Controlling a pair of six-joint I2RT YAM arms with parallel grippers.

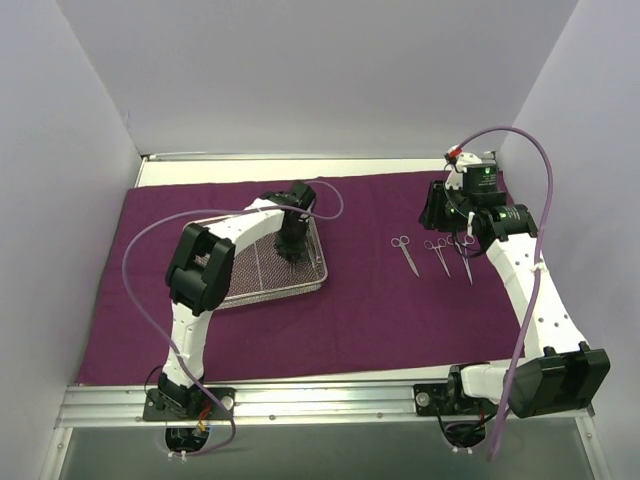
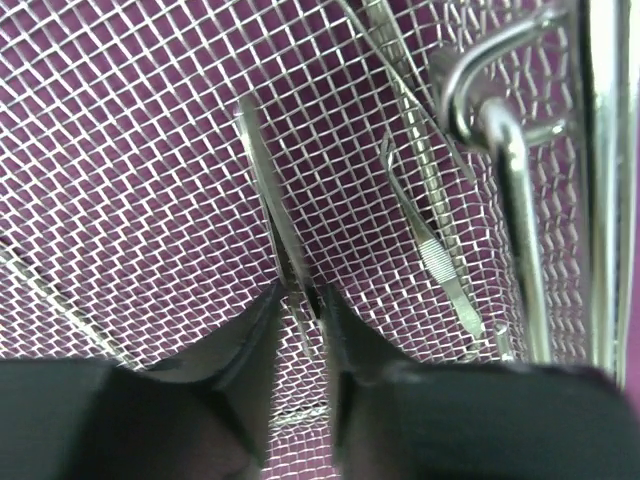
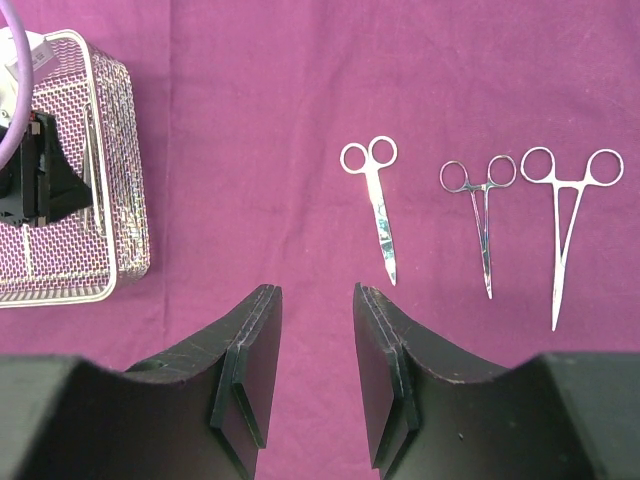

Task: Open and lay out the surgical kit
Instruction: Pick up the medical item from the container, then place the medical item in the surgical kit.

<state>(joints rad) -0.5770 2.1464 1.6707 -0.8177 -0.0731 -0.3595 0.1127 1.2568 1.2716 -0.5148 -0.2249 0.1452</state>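
The dark purple cloth (image 1: 380, 310) lies spread over the table. The silver wire-mesh tray (image 1: 321, 262) stands on its left half. My left gripper (image 1: 290, 252) reaches down into the tray, and in the left wrist view it (image 2: 300, 292) is closed on a thin steel forceps (image 2: 268, 170) lying on the mesh (image 2: 120, 150). A slim hooked tool lies beside it. Small scissors (image 3: 377, 205) and two ring-handled forceps (image 3: 482, 220) (image 3: 565, 225) lie in a row on the cloth. My right gripper (image 3: 317, 300) hovers open and empty near them.
White walls close in the table on the left, back and right. The tray's wire handle (image 2: 510, 200) and rim stand just right of my left fingers. The tray also shows in the right wrist view (image 3: 110, 180). A metal rail runs along the near edge (image 1: 330, 400).
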